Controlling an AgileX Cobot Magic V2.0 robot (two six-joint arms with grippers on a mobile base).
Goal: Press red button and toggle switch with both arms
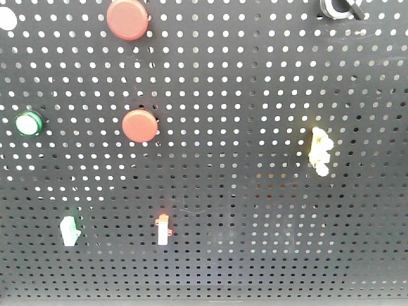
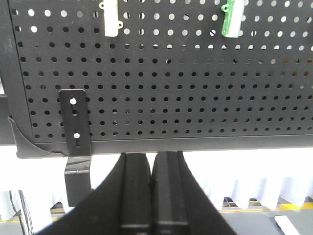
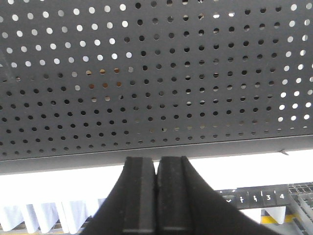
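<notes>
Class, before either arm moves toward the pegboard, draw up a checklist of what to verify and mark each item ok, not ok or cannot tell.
1. Left gripper jaws shut for pressing: ok.
2. Right gripper jaws shut: ok.
3. Red buttons located: ok, but there are two, an upper red button and a lower red button; which is the target: cannot tell.
4. Toggle switch identified: cannot tell; white switch and green switch are both candidates.
5. Grippers clear of the pegboard: ok, both below its lower edge.
</notes>
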